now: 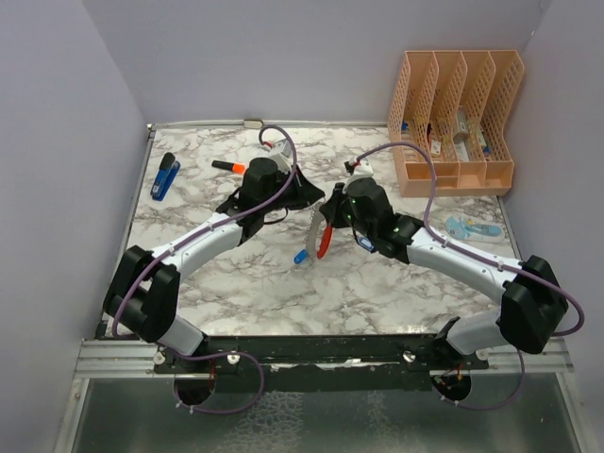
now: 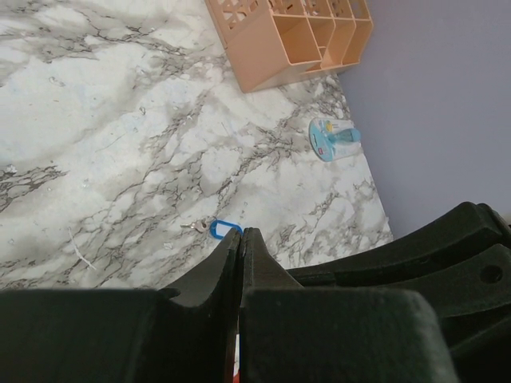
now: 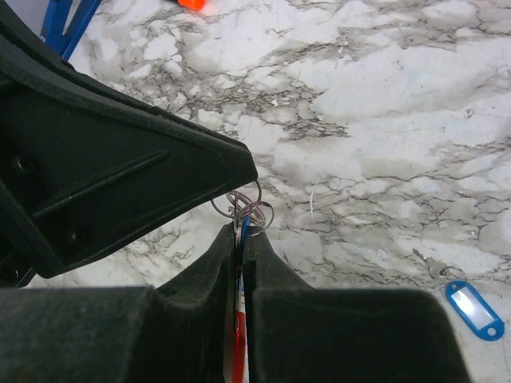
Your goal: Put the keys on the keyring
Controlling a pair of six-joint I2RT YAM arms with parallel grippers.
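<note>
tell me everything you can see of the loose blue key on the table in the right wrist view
The key has a bright blue plastic head with a pale window, joined by a small wire ring to a short silver blade. It lies flat on the marble table, clear of the right end effector, with nothing else touching it.

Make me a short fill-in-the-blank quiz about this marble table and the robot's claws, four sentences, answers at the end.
1. The right claw is shut on the keyring, a grey flat band joined to a curved ____ loop.
2. The black marker has an ____ cap.
3. A small silver key with a ____ plastic tag lies loose on the marble tabletop.
4. In its own wrist view, the left claw has its jaws ____.

Missing words: red; orange; blue; shut.
</note>
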